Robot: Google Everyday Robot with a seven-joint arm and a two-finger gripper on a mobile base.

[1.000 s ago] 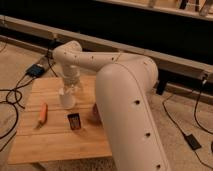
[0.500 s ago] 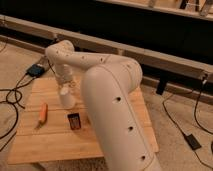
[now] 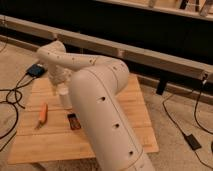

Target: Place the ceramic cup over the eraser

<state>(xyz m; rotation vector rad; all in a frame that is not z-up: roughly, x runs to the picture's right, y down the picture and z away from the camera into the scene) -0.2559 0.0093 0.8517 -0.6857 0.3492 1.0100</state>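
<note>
Just under the gripper (image 3: pixel 59 85), grip state impossible to tell, the ceramic cup (image 3: pixel 65 98) has barely budged, so the eraser (image 3: pixel 74 121) nearby stays uncovered.

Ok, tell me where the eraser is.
Camera view: the eraser lies on the wooden table, right of the orange stick, nearer than the ceramic cup below the gripper.

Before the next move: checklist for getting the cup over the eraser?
1. Ceramic cup in view, directly below the hand: ok.
2. Hand's hold on the cup: cannot tell.
3. Eraser uncovered and visible on the table: ok.
4. Cup lined up over eraser: not ok; eraser lies nearer the camera, slightly right.
5. Orange stick apart from eraser: ok.
6. Cup mouth facing down: cannot tell.
</note>
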